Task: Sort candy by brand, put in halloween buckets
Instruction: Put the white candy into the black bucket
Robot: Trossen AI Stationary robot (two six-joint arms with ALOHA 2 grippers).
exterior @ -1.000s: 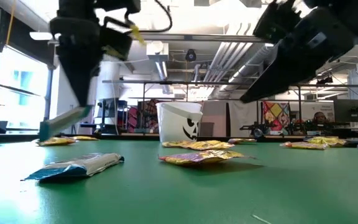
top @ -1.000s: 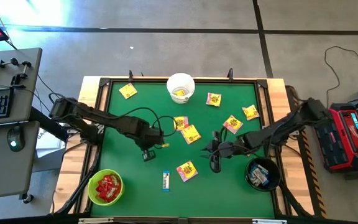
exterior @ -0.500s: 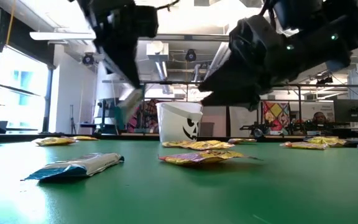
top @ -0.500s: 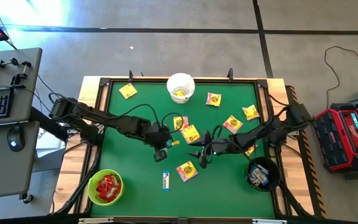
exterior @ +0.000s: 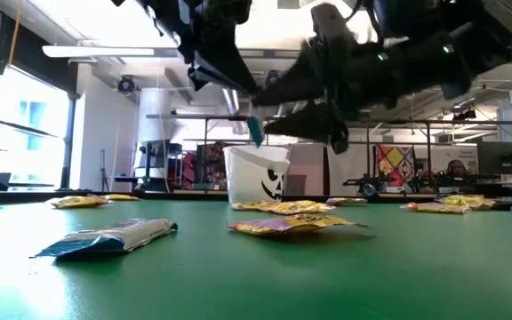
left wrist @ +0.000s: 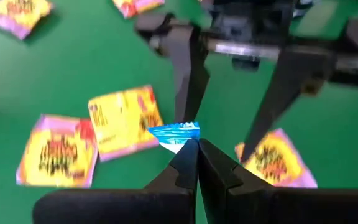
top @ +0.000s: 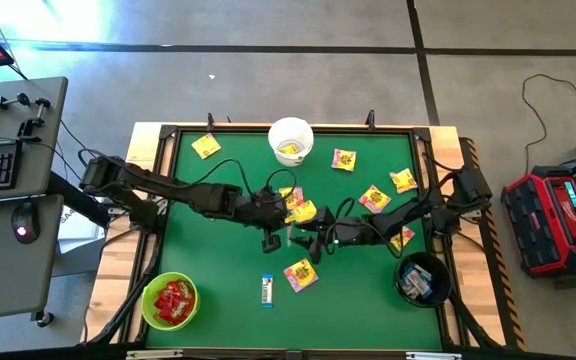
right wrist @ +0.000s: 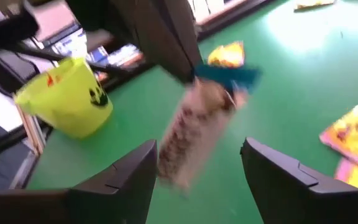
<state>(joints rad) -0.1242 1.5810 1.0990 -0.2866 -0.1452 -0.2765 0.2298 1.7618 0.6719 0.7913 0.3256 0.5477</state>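
With our left gripper [left wrist: 197, 149] clamped on the white-and-blue bar [left wrist: 174, 132] (mid-table), our spread right gripper [right wrist: 197, 165] should close squarely around it.

The brand name Sour Patch Kids can be read on yellow wrappers across the green table [top: 218, 290].

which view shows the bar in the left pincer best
The right wrist view: the whole bar hangs between the open right pincer fingers. The left wrist view shows only its blue end past the shut left pincer. The low view shows a blue tip. The high view shows it only as a thin strip.
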